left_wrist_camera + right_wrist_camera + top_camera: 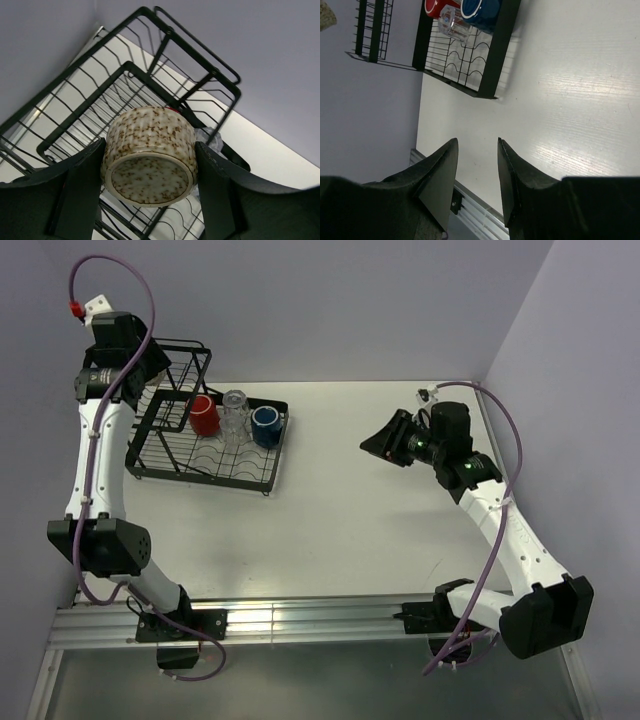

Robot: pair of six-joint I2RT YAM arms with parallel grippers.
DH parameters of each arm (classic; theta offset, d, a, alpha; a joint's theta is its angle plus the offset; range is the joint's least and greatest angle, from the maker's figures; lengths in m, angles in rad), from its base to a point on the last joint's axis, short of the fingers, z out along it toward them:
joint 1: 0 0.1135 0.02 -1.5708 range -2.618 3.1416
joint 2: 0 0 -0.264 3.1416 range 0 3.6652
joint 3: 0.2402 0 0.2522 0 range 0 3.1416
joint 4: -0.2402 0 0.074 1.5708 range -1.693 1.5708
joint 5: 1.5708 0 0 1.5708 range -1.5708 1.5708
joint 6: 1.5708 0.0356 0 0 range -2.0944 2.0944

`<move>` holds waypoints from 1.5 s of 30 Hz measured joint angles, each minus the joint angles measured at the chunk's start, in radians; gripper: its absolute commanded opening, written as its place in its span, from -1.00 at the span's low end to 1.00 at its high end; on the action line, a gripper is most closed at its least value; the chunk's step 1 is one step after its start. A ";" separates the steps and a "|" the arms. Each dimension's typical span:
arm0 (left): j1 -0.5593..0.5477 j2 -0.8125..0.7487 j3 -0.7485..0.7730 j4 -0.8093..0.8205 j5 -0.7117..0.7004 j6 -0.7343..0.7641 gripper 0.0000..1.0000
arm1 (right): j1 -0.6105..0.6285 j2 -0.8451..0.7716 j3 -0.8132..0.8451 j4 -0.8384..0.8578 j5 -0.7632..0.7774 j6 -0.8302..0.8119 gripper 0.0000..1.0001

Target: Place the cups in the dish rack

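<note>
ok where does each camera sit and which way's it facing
Top external: above and behind, looking down; left arm and right arm show.
Left wrist: by the dish rack, facing the speckled cup in the left gripper.
Right wrist: over the table, facing the rack; open right gripper shows.
Shared: top and right wrist see red mug, blue mug.

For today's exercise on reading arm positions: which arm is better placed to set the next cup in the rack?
Left. The left gripper holds a speckled cup over the dish rack; the right gripper is open, empty, away from the rack.
</note>
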 measured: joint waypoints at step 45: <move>0.195 0.321 0.148 -0.180 0.330 0.031 -0.75 | 0.003 0.055 -0.034 0.029 -0.033 -0.037 -0.11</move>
